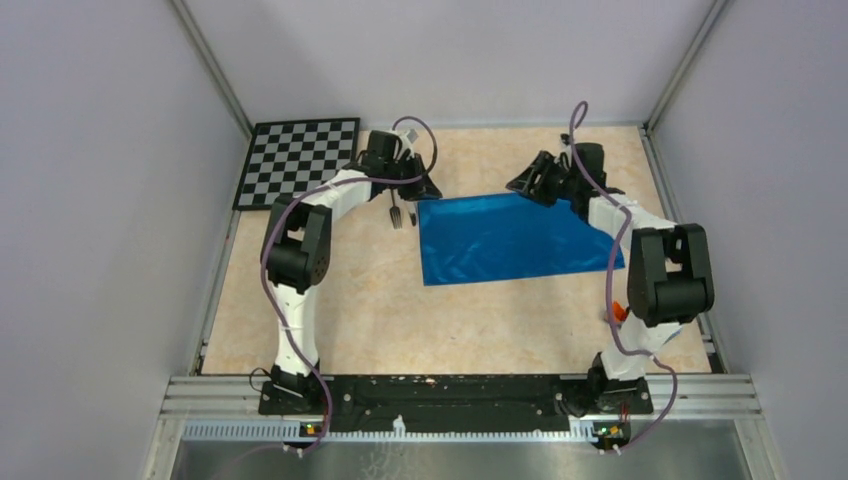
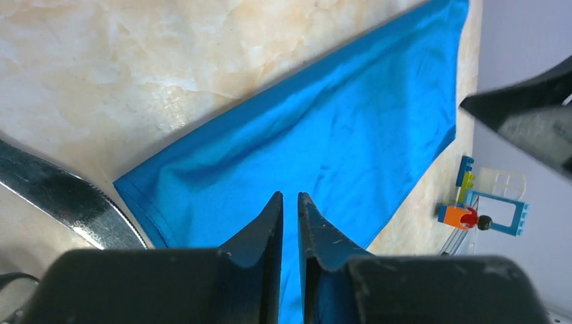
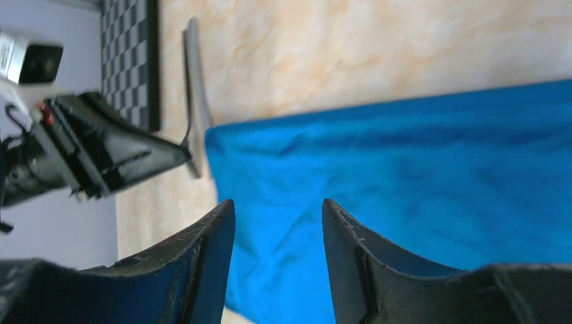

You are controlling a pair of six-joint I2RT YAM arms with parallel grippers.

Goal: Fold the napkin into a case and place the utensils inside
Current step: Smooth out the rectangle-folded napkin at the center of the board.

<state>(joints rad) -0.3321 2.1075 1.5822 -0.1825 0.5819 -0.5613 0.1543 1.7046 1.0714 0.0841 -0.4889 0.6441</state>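
The napkin lies flat as a bright blue rectangle in the middle of the table. My left gripper hovers at its far left corner; in the left wrist view its jaws stand a narrow slit apart with nothing between them, over the napkin. My right gripper hangs over the far edge, open and empty above the napkin in the right wrist view. The dark fork lies just left of the napkin. The knife lies beside the cloth's corner, and a shiny utensil shows beside that corner.
A black-and-white checkerboard lies at the far left corner. Small toy bricks sit by the right rail, behind the right arm. Grey walls close in the table on three sides.
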